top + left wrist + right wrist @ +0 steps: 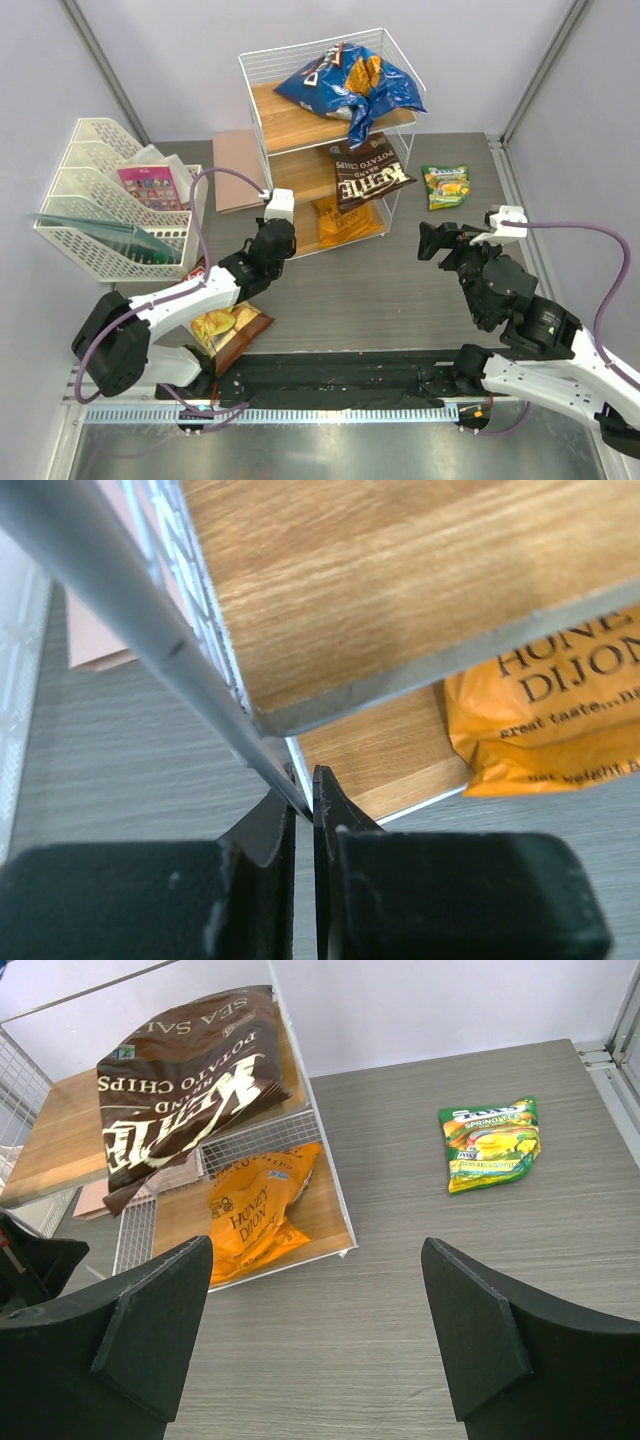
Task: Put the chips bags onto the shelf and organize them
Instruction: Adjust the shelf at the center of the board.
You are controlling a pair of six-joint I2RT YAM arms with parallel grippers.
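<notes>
Our left arm [190, 295] stretches from its base at the near left, forward and toward the middle, the forearm lying low and the wrist tilted up at the end. Our left gripper [305, 780] has its fingers [265, 835] drawn together, with only a thin slit between the tips. Our right arm [535, 335] folds up from its base at the near right and leans forward and to the left. Our right gripper [315, 1310] is spread wide, fingertips well apart.
</notes>
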